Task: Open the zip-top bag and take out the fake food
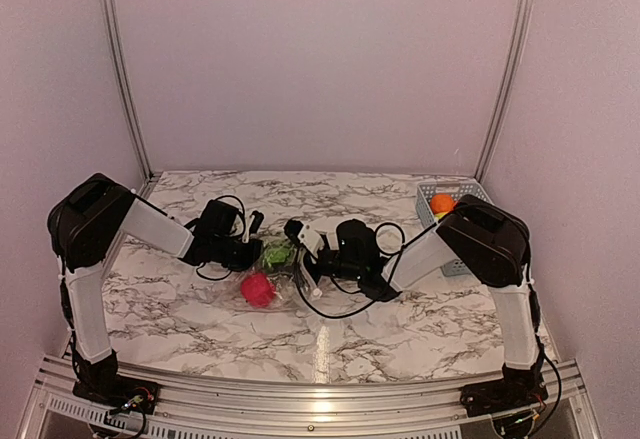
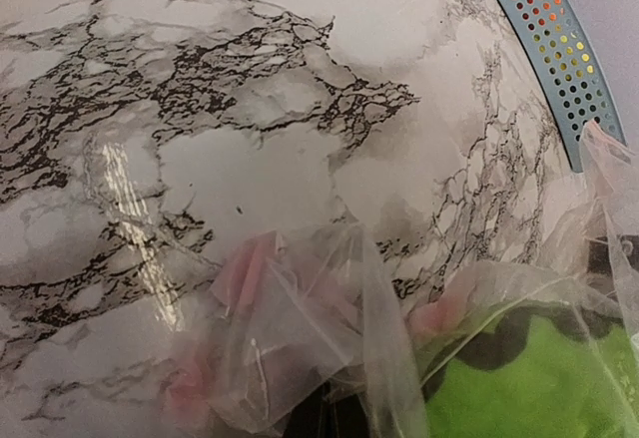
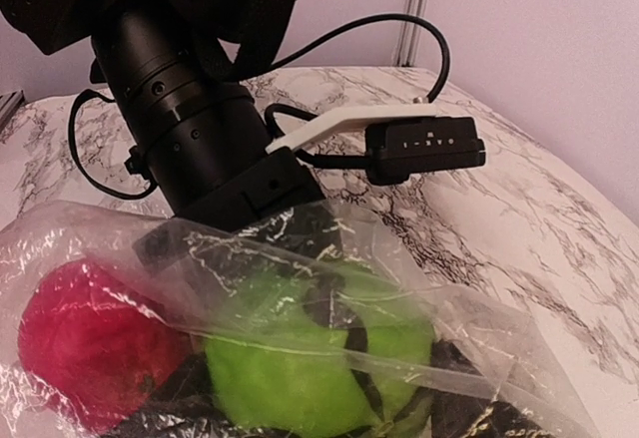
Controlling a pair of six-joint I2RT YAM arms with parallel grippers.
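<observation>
The left gripper [image 1: 252, 249] is shut on the bag and the right gripper [image 1: 303, 259] is also at it, well left of the basket [image 2: 559, 59]. Plastic is hiding the right one's fingers, so whether it is open, closed or holding something cannot be told. Next comes lifting out the green piece [image 1: 277, 253] and red piece [image 1: 257, 288].

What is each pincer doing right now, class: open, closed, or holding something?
Left pincer: at the zip-top bag; closed.
Right pincer: also at the bag, fingers hidden by plastic; cannot be told.
</observation>
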